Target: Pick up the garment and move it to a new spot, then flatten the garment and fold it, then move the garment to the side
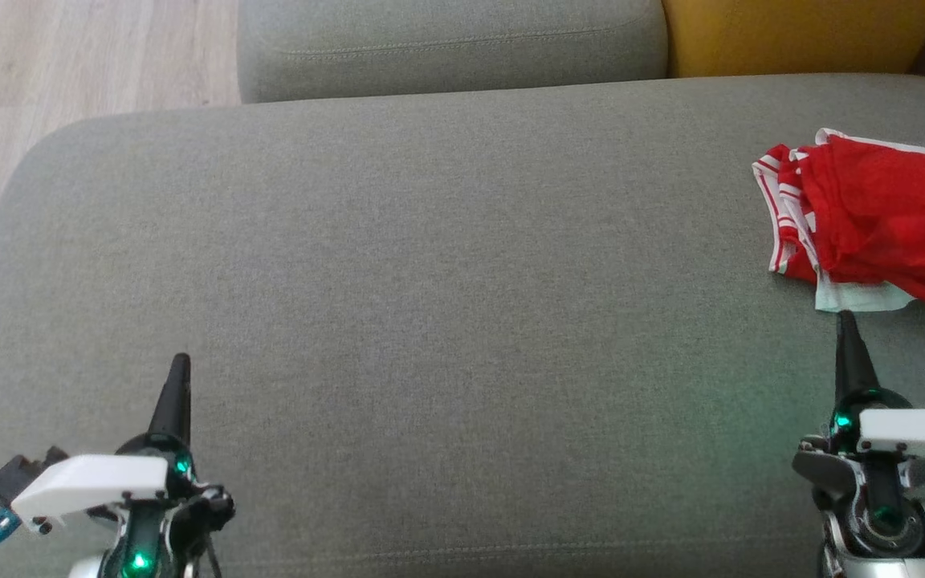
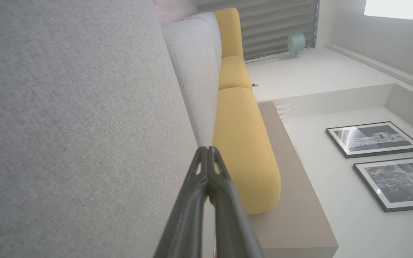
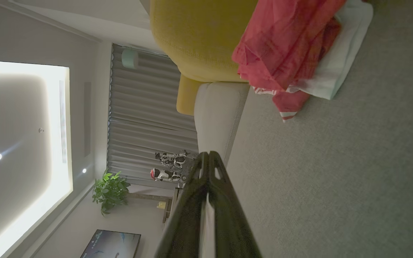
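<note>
The left pincer (image 1: 180,361) is being held with its two dark fingers pressed tight together and nothing between them, its tip being pointed up the head view over the lower left of the grey sofa seat (image 1: 430,281). The right pincer (image 1: 845,317) is being held closed and empty in the same way at the lower right, its tip being pointed toward the garment (image 1: 872,217) and being shown just short of that garment's pale lower edge; whether the two are touching cannot be told. The garment, red with white striped trim and a white band, is being carried by the seat in a crumpled heap at the far right, well apart from the left pincer and partly cut off by the edge of the head view. Behind the seat, a grey back cushion (image 1: 446,40) is being flanked on its right by a yellow cushion (image 1: 800,36), and wooden floor (image 1: 69,64) is being shown at the upper left.
</note>
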Controlling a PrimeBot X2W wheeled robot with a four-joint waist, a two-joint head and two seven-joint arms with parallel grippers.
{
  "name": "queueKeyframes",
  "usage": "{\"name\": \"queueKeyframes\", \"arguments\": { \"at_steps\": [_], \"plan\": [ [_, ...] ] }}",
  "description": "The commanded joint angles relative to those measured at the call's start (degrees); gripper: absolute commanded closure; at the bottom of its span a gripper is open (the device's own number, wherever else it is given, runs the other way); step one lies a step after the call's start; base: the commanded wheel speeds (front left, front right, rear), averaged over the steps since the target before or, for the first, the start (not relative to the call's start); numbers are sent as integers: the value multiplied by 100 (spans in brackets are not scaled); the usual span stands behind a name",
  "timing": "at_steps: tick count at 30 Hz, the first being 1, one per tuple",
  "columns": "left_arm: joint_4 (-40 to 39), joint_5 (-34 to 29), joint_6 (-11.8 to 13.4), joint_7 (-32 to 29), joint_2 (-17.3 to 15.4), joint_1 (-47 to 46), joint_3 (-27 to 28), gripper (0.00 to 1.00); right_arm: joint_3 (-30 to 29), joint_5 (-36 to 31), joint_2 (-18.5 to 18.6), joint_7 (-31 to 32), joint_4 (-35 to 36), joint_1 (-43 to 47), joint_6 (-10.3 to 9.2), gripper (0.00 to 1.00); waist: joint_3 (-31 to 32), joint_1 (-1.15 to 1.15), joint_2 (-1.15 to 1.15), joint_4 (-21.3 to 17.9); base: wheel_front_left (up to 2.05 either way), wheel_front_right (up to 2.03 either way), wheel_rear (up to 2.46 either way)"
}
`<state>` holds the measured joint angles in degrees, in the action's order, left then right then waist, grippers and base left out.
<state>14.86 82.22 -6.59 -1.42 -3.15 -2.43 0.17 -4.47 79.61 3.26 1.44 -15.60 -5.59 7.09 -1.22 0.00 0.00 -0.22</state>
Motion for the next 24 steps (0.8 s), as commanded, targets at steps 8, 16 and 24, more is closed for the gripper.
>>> {"name": "queueKeyframes", "arguments": {
  "at_steps": [8, 16, 24],
  "plan": [
    [-137, 521, -64, -166, -105, -332, 301, 100, 25, 639, 85, 184, 172, -77, 36, 100, 43, 0, 0, 9, 0, 0, 0],
    [-103, 969, -83, -306, -105, -353, 411, 100, -26, 1176, 80, 322, 168, -53, 39, 100, 87, 0, 0, 18, 0, 0, 0],
    [-88, 1137, -90, -370, -96, -362, 465, 100, -56, 1380, 71, 384, 166, -45, 40, 100, 104, 0, 0, 22, 0, 0, 0]
  ]
}}
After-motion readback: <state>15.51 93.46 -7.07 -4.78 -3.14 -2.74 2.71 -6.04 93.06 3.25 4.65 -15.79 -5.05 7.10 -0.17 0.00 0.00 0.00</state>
